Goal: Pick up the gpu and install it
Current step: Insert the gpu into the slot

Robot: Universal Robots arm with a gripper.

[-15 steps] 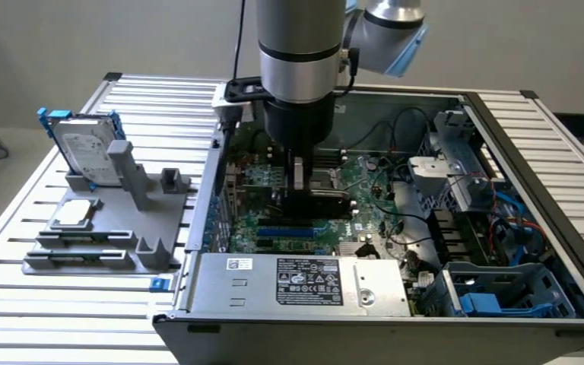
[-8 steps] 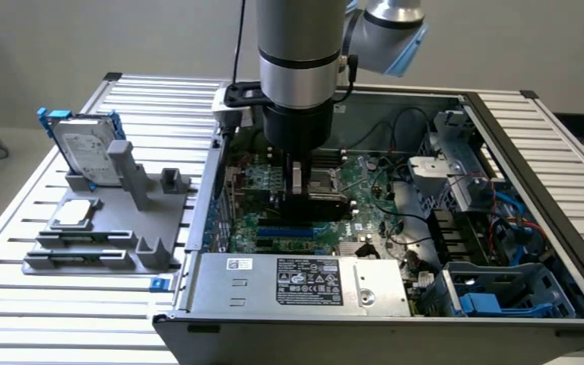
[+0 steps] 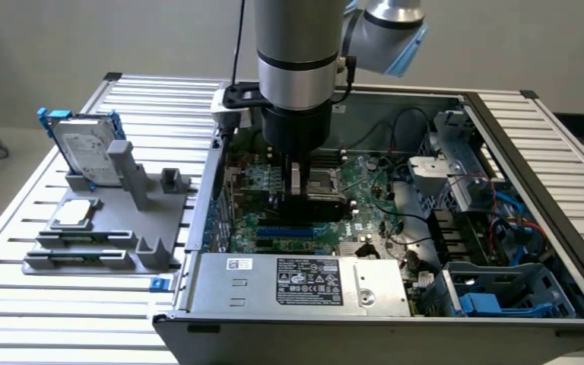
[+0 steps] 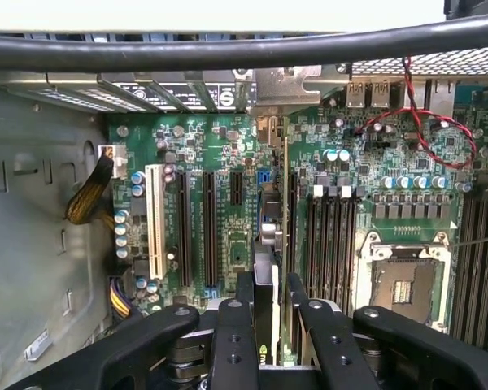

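The gripper was mostly closed, its fingers clamped on both faces of the gpu. The card hung edge-down, low over the middle of the motherboard; whether it touched could not be told. A slight skew could probably have landed the card's edge on a slot wall rather than in the slot, straining both. The wrist view gave the card's line against the motherboard's long black expansion slots. The exterior view gave instead its height over the motherboard and the power supply just beside it.
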